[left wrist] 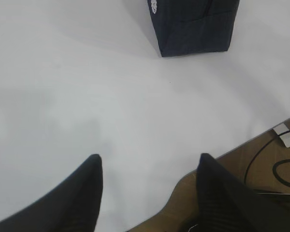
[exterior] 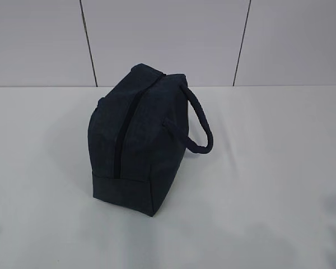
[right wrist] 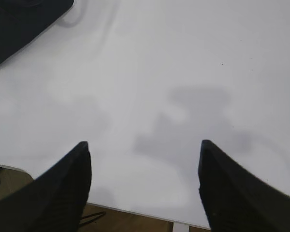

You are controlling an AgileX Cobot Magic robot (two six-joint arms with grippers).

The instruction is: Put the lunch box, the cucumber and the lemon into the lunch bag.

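The dark navy lunch bag stands in the middle of the white table, its top zipper closed and its padded loop handle hanging to the right. A lower corner of the lunch bag shows at the top of the left wrist view, and an edge of the lunch bag at the top left of the right wrist view. My left gripper hangs open over the table's near edge, nothing between its fingers. My right gripper is open too, also empty. The lunch box, cucumber and lemon are out of view.
The table's front edge runs under both grippers, with brown floor and black cables below it. A white panelled wall stands behind the table. Neither arm shows in the exterior view.
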